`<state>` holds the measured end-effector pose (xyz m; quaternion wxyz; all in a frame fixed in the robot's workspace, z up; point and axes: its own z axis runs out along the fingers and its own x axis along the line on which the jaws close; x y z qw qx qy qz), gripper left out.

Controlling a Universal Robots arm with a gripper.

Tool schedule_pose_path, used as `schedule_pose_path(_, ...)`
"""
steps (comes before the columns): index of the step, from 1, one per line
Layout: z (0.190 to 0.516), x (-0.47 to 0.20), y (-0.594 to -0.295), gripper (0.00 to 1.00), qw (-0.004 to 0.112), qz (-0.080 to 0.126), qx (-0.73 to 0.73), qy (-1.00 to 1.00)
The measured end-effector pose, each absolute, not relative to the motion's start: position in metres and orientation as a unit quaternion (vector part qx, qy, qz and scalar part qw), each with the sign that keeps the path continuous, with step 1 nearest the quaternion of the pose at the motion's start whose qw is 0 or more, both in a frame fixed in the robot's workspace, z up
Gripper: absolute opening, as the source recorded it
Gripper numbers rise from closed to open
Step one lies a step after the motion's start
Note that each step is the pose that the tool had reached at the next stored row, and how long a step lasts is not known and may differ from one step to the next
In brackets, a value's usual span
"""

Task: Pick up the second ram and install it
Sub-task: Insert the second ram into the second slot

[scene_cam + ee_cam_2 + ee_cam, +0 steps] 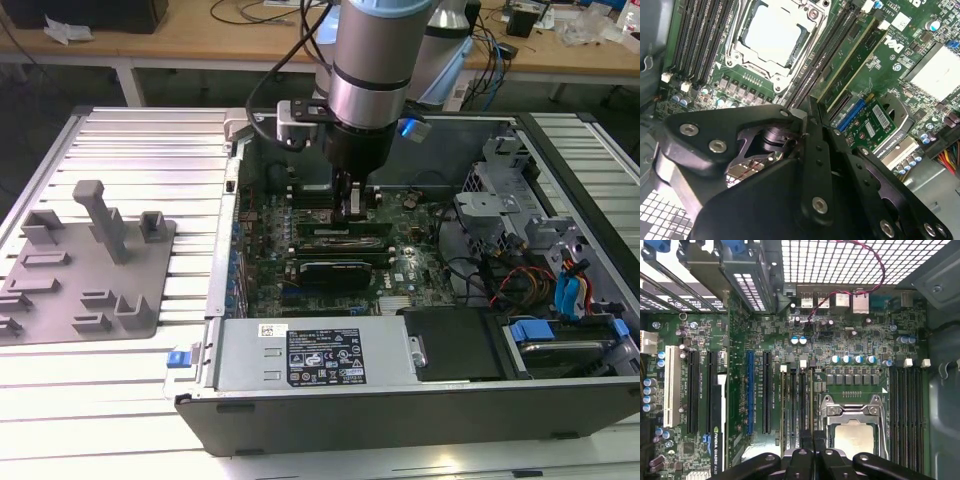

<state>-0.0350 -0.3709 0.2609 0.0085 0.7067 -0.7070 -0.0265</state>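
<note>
In the exterior view my gripper (352, 208) reaches down into the open computer case (400, 410), onto the motherboard's memory slots. The second ram (852, 60), a long green stick with dark chips, is held on edge just above the slots beside the CPU socket (771, 34). One end of it runs into the seam between my black fingers. The gripper (809, 112) is shut on that stick. In the first wrist view the gripper (812, 440) sits over the slots (797, 400) next to the CPU socket (855, 437).
A grey fixture plate (85, 265) with upright holders lies at the exterior view's left. Inside the case are a black expansion card (335, 270), the power supply (310, 355), a drive cage (500, 200) and loose cables (520, 280). A small green card (872, 125) stands near the fingers.
</note>
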Motion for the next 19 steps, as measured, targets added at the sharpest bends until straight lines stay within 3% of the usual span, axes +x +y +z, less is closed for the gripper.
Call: schedule_pose_path(19, 0.2551, -0.0349, -0.3744, 0.09, 0.008, -0.026, 0.707, -0.707)
